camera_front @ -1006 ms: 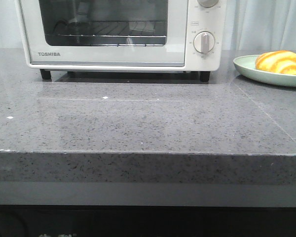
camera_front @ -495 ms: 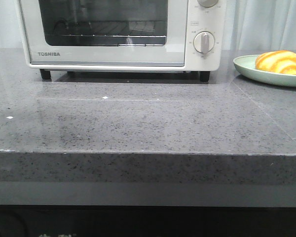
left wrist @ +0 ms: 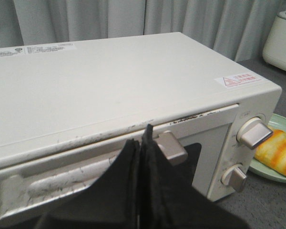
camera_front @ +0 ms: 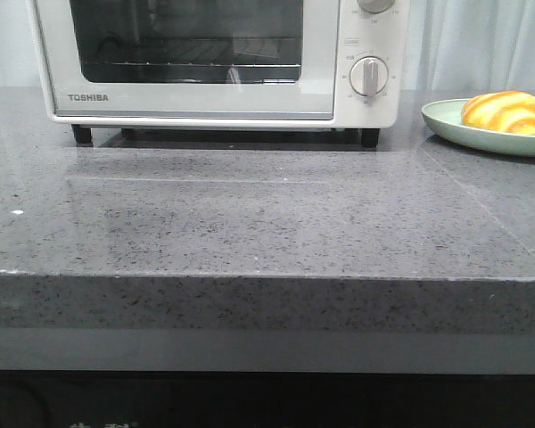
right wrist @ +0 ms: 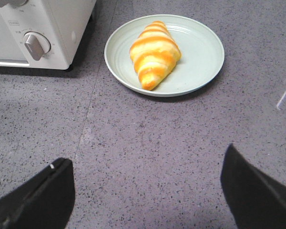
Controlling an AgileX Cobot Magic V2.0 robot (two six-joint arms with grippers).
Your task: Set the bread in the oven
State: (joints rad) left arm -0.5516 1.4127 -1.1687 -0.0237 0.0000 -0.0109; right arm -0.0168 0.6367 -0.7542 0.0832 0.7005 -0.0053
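The task is judged to be at its very beginning: the bread (camera_front: 505, 112) is seen lying on the pale green plate (camera_front: 446, 122) at the right edge of the front view, well apart from any end effector, and the oven (camera_front: 218, 62) in the upper left of that frame is shown with its glass door shut. In the left wrist view the left end effector (left wrist: 142, 143) is seen at the lower centre with its fingers pressed together, poised just at the door handle (left wrist: 174, 147) along the oven's top front edge; whether it touches the handle cannot be told. In the right wrist view the right end effector (right wrist: 148, 191) is held wide apart above the grey tabletop (right wrist: 148, 138), with the bread and plate in the upper centre of that frame. Opening the door, picking up the bread and placing it on the rack are all judged to be left. Against the earlier front frames, little is changed: bread, plate and oven are unmoved, and only the reflections in the door glass are slightly altered.
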